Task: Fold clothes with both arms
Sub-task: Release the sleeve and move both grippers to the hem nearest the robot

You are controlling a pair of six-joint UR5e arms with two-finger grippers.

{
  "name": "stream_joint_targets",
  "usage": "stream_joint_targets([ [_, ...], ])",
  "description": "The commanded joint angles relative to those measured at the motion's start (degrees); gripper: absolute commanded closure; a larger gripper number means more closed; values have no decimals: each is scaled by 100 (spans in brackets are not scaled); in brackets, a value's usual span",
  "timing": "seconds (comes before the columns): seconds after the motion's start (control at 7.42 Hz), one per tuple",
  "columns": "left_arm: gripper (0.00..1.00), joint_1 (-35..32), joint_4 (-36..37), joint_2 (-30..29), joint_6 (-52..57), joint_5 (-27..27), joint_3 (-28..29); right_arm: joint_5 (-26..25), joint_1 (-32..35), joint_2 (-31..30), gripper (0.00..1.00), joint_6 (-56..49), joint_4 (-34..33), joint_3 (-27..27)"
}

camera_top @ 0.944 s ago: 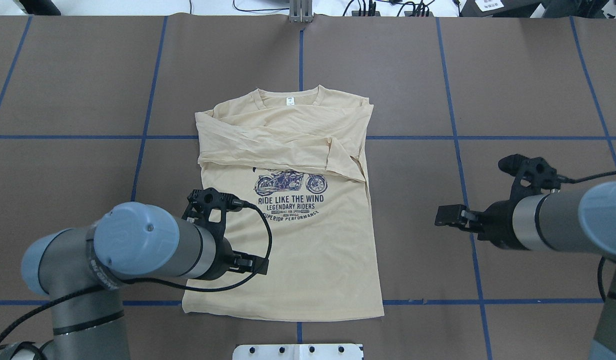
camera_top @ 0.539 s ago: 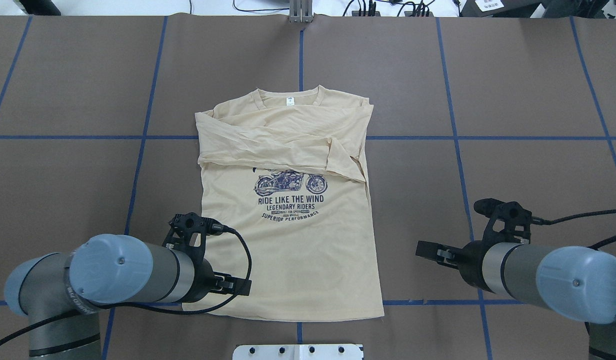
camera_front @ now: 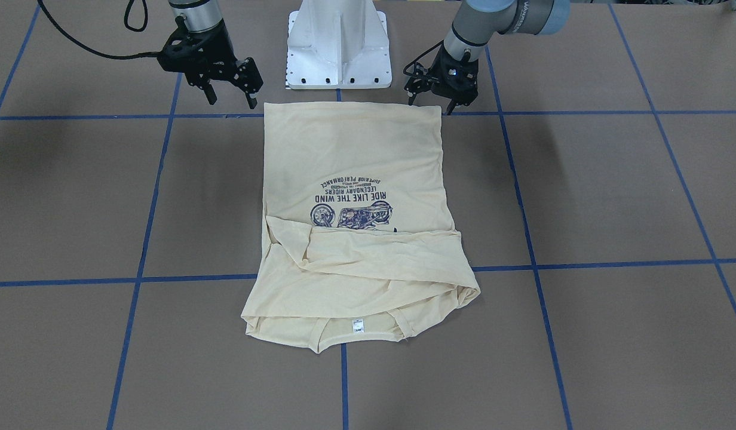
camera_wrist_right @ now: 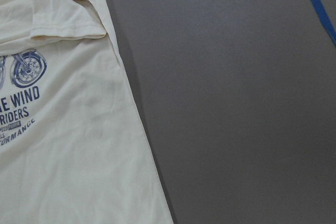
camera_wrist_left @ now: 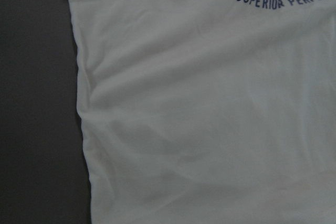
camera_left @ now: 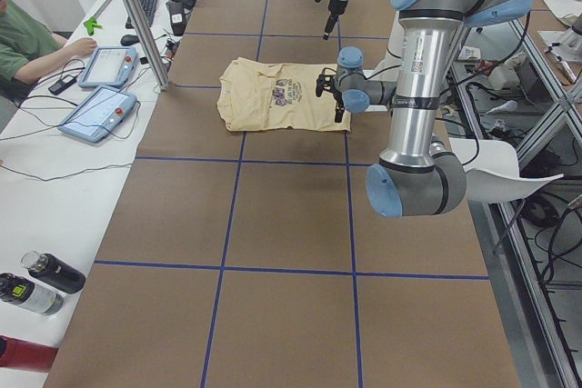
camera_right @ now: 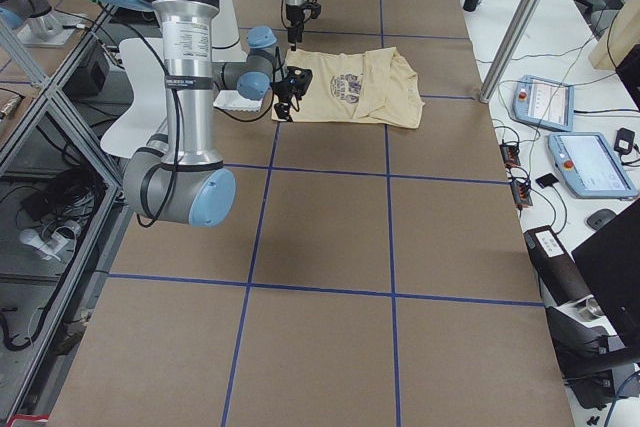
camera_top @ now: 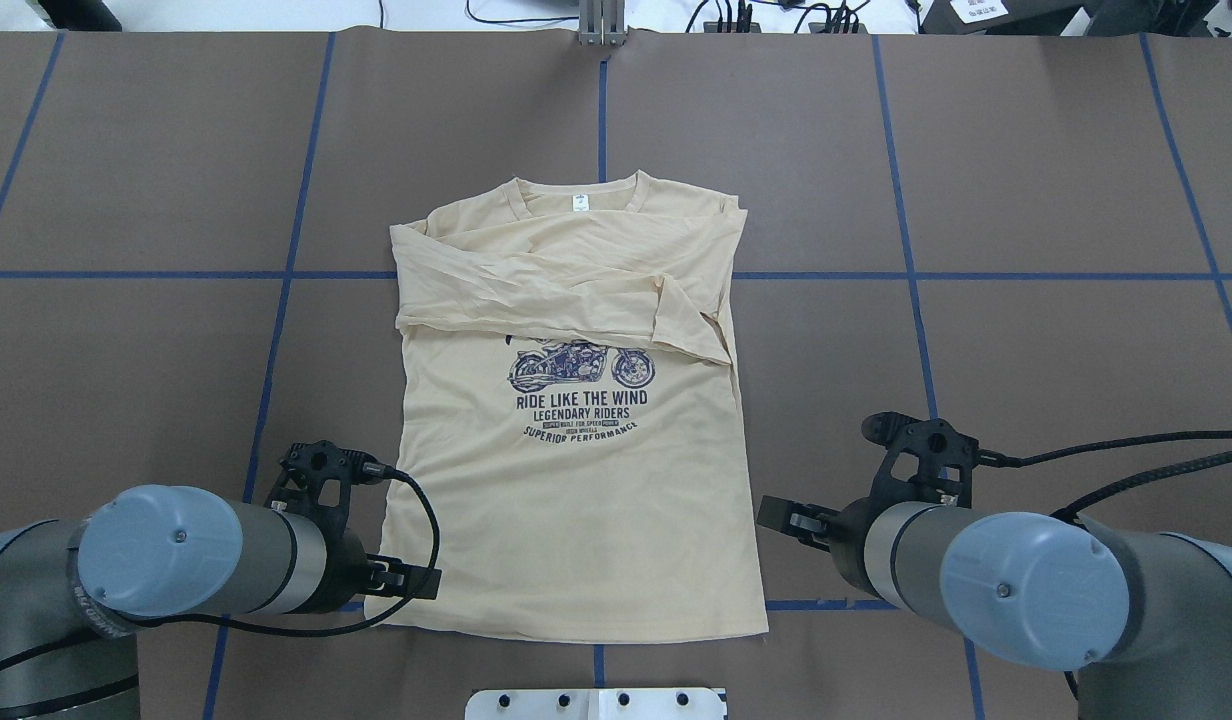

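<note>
One T-shirt [camera_top: 576, 500], flat and print-up on the table [camera_top: 1026, 180]. Both sleeves [camera_top: 556, 285] are crossed over the chest and the neck label [camera_top: 580, 203] is at the end far from both grippers. The hem is the end nearest them, so this looks like the hem-corner pick for the bottom-to-collar fold.

Left gripper [camera_front: 431, 104]: jaws spread, nothing in them, hovering at its hem corner. Its wrist view is mostly fabric with the side edge off to one side, so it sits slightly inboard of that edge.

Right gripper [camera_front: 232, 100]: also spread and empty, just outboard of its corner. Its wrist view is mostly bare table with the shirt edge at one side.

To do it well:
- Right needs a small shift inboard onto the cloth before going down. Left looks about placed.
- Drop straight down and press the tips to the table, then close. The fabric is thin, so I'd expect a shallow pinch to peel off the top layer only. Bite both layers.
- Close both sides together, lift low and carry forward in parallel at matched speed, keeping the hem taut between the grippers.
- Land the hem on the collar line without dragging the sleeves out of place.
- Let go only once the cloth is down.

The pedestal base [camera_front: 338, 42] sits just behind the hem, between the two grippers. Keep the wrists off it.
</note>
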Motion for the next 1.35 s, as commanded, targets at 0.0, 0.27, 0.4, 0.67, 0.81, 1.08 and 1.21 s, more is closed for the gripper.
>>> stream_joint_targets([
  [0.0,10,37,-57,113,-10,4,78,-164,-174,133,0,50,-151,-36],
  [0.27,13,142,-65,104,7,-5,174,-165,-200,133,0,50,-151,-45],
  [0.4,14,204,-65,104,-2,-5,218,-182,-227,142,0,76,-151,-115],
  [0.67,24,266,-65,78,-10,-31,219,-217,-245,142,0,76,-142,-151],
  [0.81,33,266,-65,61,-19,-57,184,-217,-245,142,0,76,-142,-151],
  [1.08,52,266,-258,51,-28,-66,218,-226,-245,142,0,76,-142,-151],
  [1.21,55,266,-259,52,-28,-66,219,-226,-245,142,0,76,-142,-159],
])
